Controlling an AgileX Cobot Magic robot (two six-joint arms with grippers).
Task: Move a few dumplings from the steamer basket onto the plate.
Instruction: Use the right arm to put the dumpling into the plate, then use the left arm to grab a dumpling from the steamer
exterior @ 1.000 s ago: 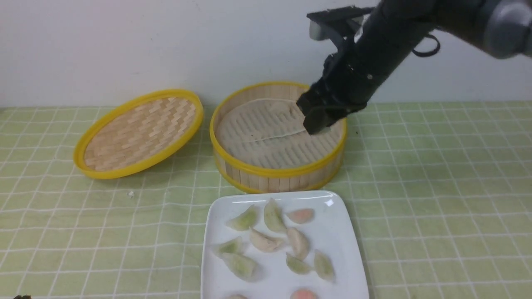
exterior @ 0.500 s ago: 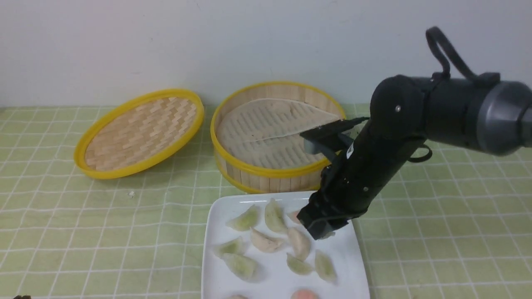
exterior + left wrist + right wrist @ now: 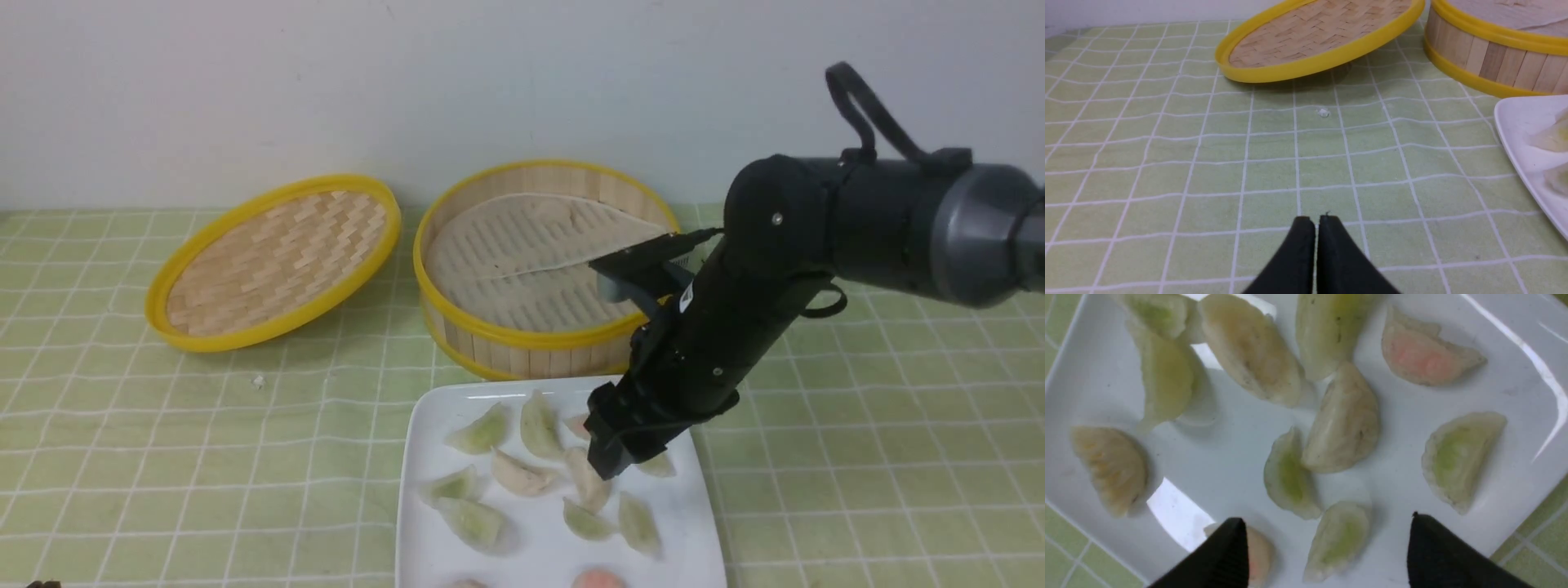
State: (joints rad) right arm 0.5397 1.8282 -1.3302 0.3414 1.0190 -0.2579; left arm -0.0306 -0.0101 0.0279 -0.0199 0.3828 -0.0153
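The steamer basket [image 3: 539, 347] stands behind the plate [image 3: 415, 457], and only its pale liner [image 3: 522, 253] shows inside. Several dumplings [image 3: 480, 430] lie scattered on the white plate. My right gripper [image 3: 619, 459] hangs low over the plate's far right part. In the right wrist view my right gripper [image 3: 1327, 522] is open, and a pale green dumpling [image 3: 1337, 539] lies loose on the plate [image 3: 1229, 465] between its fingers, touching neither. A pink dumpling [image 3: 1423, 357] lies further off. My left gripper [image 3: 1314, 218] is shut and empty, low over the cloth.
A shallow woven lid [image 3: 273, 261] leans tilted to the left of the basket. A small white crumb [image 3: 257, 380] lies on the green checked cloth. The basket [image 3: 1490, 57] and the plate's rim [image 3: 1519, 122] show at the side of the left wrist view.
My right arm swung from over the basket down to the plate. Its jaws opened, and a pale green dumpling now lies near the plate's right edge. The left gripper stayed still.
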